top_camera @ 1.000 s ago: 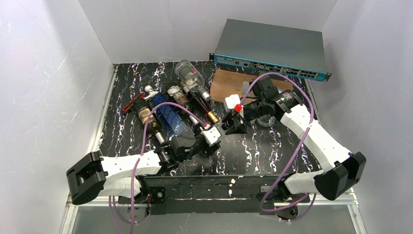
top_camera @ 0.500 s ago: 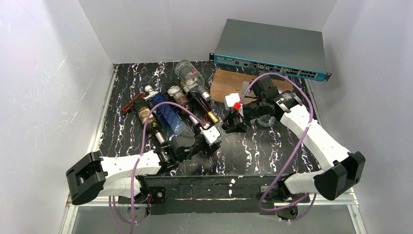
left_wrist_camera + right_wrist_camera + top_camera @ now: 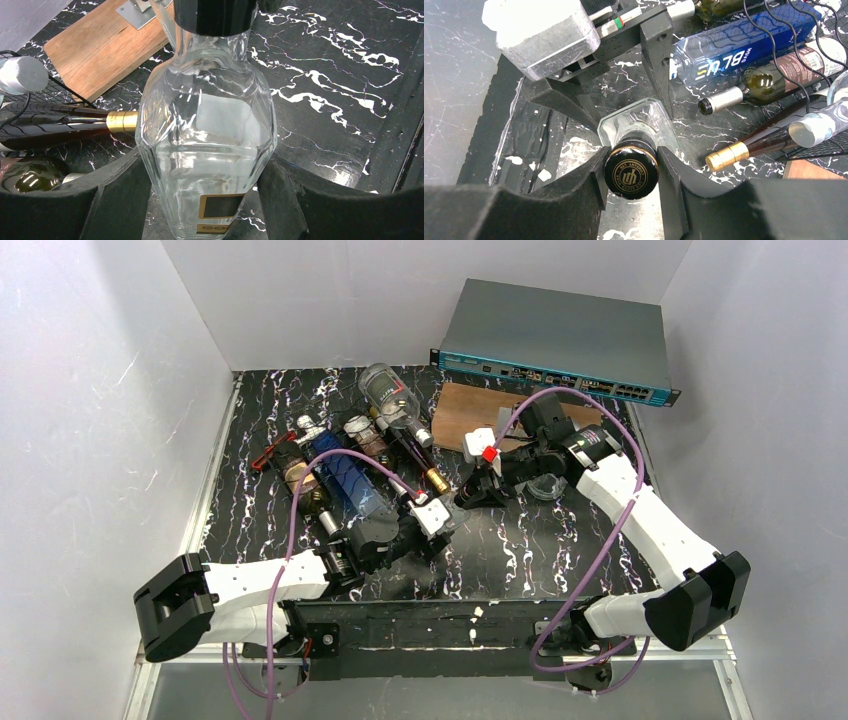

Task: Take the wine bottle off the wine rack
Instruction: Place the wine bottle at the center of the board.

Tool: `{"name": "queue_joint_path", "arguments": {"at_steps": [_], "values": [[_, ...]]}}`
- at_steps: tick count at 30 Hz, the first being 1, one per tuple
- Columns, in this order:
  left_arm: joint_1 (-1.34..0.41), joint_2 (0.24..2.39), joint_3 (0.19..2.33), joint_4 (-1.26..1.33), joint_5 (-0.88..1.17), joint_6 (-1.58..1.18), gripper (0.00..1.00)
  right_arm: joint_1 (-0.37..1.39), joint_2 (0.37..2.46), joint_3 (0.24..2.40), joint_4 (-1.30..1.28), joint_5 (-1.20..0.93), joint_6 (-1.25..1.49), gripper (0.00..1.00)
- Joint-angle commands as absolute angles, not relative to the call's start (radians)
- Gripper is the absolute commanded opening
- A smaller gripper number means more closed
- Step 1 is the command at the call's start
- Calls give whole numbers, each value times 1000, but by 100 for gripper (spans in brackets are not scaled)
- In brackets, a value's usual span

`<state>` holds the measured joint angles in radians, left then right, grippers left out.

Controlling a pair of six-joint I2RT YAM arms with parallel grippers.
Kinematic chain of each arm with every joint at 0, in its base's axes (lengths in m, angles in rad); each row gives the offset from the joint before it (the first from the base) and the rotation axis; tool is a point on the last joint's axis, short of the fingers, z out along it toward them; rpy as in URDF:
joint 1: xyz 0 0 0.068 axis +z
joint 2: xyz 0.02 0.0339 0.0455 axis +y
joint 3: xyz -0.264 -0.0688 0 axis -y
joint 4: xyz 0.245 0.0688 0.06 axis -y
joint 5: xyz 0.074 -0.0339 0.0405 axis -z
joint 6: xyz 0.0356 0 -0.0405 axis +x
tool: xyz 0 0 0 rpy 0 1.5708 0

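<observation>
**Top view.** Two white-and-black arms reach over a black marble-patterned worktop [image 3: 560, 540] veined with white. The left hand [image 3: 432, 523] and right hand [image 3: 478, 490] meet close together. Just beyond the left hand lies one low black wire wine rack [image 3: 278, 448], loaded with lying bottles. Beyond the right hand sit one flat brown wooden board [image 3: 465, 412] and one grey metal box with a teal front [image 3: 555, 335].

**Left wrist view.** The left hand's two black padded fingers [image 3: 120, 200], about half open, press on both sides of one clear faceted glass wine bottle [image 3: 207, 125]. They hold it at its wide body. The glass is smooth with angular shoulders, and low down is a small black label edged in gold. The bottle is clear of the rack, which lies to this hand's left.

**Right wrist view.** The right hand's two fingers, partly open, pinch the bottle's round black cap [image 3: 631, 172], which is stamped with a gold emblem. Beyond this hand five other bottles show in part, one of them blue [image 3: 744, 37]. Whether the held bottle's base touches the worktop cannot be told.
</observation>
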<state>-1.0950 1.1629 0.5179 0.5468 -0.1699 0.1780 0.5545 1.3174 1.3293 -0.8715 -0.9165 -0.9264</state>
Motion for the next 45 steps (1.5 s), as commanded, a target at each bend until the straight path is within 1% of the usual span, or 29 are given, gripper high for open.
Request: {"name": "queue_joint_path", "arguments": {"at_steps": [1, 6, 9, 11, 12, 14, 16, 19, 20, 21, 23, 24, 25, 29, 35, 40, 45], "values": [[-1095, 1162, 513, 528, -146, 137, 14, 552, 1317, 1347, -864, -990, -909, 47], [-1095, 1168, 520, 528, -144, 134, 15, 552, 1322, 1350, -865, -1002, -904, 48], [-1095, 1169, 521, 528, -148, 132, 15, 552, 1322, 1348, -867, -993, -905, 46], [-1095, 1169, 522, 528, -150, 127, 16, 552, 1320, 1346, -867, -990, -905, 40], [-1095, 1170, 523, 528, -152, 125, 17, 552, 1318, 1345, -869, -989, -906, 33], [-1095, 1169, 523, 528, -156, 118, 22, 552, 1315, 1345, -872, -985, -906, 22], [-1095, 1167, 523, 528, -159, 110, 31, 552, 1313, 1348, -873, -973, -901, 13], [-1096, 1157, 524, 528, -171, 88, 57, 550, 1307, 1356, -862, -950, -863, 4], [-1095, 1155, 523, 527, -173, 83, 65, 547, 1306, 1359, -863, -946, -857, 2], [-1095, 1150, 523, 526, -174, 77, 77, 544, 1304, 1362, -862, -944, -852, 1], [-1095, 1140, 524, 526, -177, 55, 91, 537, 1300, 1369, -863, -943, -843, 1], [-1095, 1134, 522, 526, -176, 45, 97, 532, 1297, 1371, -865, -941, -841, 1], [-1095, 1126, 523, 526, -167, 43, 98, 527, 1295, 1373, -867, -938, -840, 1], [-1095, 1081, 528, 525, -129, 19, 98, 498, 1276, 1383, -885, -912, -840, 1], [-1096, 1011, 545, 459, -105, -48, 98, 430, 1251, 1409, -966, -891, -919, 1], [-1094, 940, 597, 274, -132, -90, 98, 384, 1240, 1430, -1019, -854, -945, 1], [-1093, 904, 702, 17, -178, -154, 98, 326, 1237, 1459, -1097, -808, -970, 1]]}}
